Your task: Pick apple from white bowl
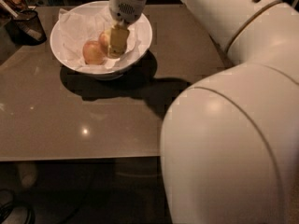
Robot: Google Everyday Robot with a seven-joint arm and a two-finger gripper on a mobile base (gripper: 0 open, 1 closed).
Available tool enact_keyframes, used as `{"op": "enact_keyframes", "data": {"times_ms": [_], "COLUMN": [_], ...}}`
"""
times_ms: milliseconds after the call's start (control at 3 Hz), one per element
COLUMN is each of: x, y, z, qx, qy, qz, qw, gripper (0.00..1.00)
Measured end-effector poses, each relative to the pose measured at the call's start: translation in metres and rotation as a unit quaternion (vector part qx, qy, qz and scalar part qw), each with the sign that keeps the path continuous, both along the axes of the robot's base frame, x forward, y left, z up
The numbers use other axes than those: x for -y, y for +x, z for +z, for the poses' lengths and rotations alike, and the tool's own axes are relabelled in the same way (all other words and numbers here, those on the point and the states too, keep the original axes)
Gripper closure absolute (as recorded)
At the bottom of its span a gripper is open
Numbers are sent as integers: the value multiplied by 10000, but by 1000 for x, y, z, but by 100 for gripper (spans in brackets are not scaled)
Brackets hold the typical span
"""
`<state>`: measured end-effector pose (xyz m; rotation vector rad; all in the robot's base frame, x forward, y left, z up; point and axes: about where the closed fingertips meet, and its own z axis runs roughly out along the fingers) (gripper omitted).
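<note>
While the gripper (117, 42) rises from the white bowl (141, 31), open or closed I can't tell, it half-covers the apple (103, 39) – redder apple (93, 52) just below, dark cup (28, 25) well apart.

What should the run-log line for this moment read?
gripper: rising from white bowl, open or closed can't tell | apple: half-covered by gripper, above redder apple | dark cup: table's far-left corner

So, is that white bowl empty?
No: a redder apple lies in the white bowl, with the gripper half-covering the other apple.
</note>
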<state>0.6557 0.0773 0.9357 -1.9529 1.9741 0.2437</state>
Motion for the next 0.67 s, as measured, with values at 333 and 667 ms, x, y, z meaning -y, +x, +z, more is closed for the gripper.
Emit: {"op": "enact_keyframes", "data": {"times_ms": [333,667], "x": [-2,-9], "y": [-31,-65], "z": [35,63], "qx": [254,462], "qy": [-60,-53], "qz": [53,322], "qw": [9996,9984], "gripper": [100,100]}}
